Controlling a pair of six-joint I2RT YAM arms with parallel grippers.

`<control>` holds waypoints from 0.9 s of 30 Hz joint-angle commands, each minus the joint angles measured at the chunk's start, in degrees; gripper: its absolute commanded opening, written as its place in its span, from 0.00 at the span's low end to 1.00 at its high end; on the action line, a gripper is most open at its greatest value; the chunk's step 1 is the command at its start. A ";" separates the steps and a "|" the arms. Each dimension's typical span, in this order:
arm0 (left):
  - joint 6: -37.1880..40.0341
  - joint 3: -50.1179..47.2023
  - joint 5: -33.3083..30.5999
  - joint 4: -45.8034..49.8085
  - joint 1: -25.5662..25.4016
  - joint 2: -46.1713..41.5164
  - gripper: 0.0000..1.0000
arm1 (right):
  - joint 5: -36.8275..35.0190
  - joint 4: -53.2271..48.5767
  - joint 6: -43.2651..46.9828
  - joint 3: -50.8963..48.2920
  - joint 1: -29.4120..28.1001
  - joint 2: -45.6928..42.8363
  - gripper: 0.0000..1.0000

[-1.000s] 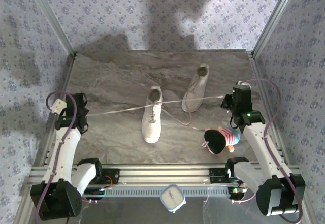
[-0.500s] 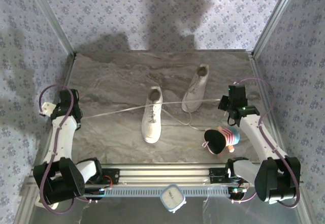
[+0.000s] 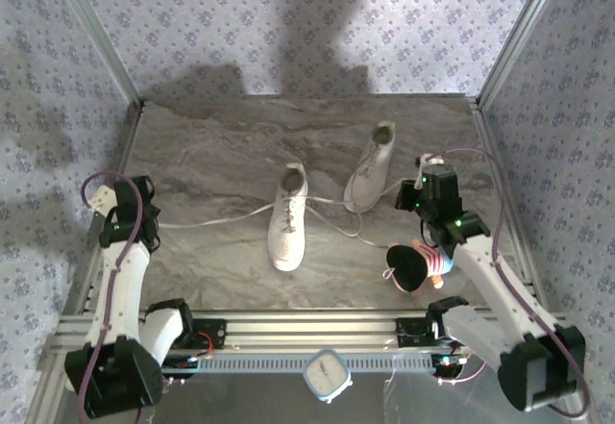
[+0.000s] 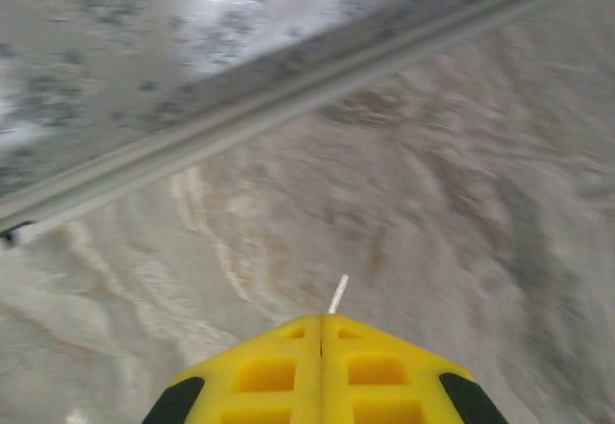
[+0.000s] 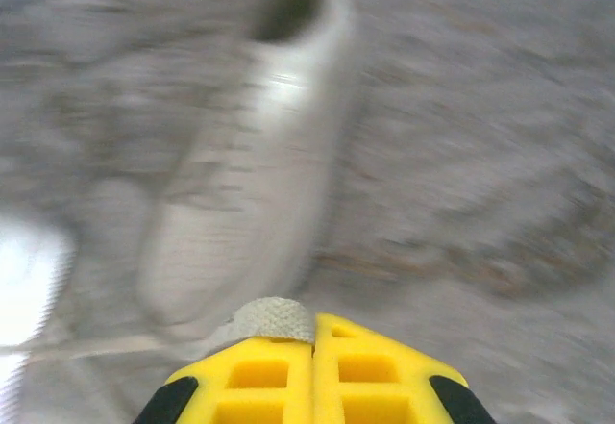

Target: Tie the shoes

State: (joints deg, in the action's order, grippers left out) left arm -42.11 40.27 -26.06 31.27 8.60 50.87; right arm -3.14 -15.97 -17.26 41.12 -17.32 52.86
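left end effector (image 4: pixel 321 320), right end effector (image 5: pixel 314 320): closed on laces (image 5: pixel 274 320)

We've got white shoes (image 3: pixel 287 224) with white laces (image 5: pixel 274 318) on a grey-brown marbled counter (image 3: pixel 211 145). The left tool (image 4: pixel 321 318) is bright yellow, and so is the right tool (image 5: pixel 314 320). Right of the shoes we see a black-and-pink toy (image 3: pixel 415 263) with stripes. The walls (image 3: pixel 240 20) are pale lilac with a floral print.

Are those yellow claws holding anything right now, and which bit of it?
Yes, both. The left gripper is shut on a white shoelace near its tip; the right gripper pinches a flat lace end.
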 commanded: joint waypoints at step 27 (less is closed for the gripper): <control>35.44 -9.96 36.24 -44.94 -41.02 -0.86 0.81 | 4.62 -2.22 12.89 30.88 -22.41 6.44 0.00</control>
State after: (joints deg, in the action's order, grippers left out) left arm -19.88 29.52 2.57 -1.87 -27.68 49.06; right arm 4.16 -18.24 -2.35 69.17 -39.75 59.31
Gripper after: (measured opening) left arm 0.803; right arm 0.053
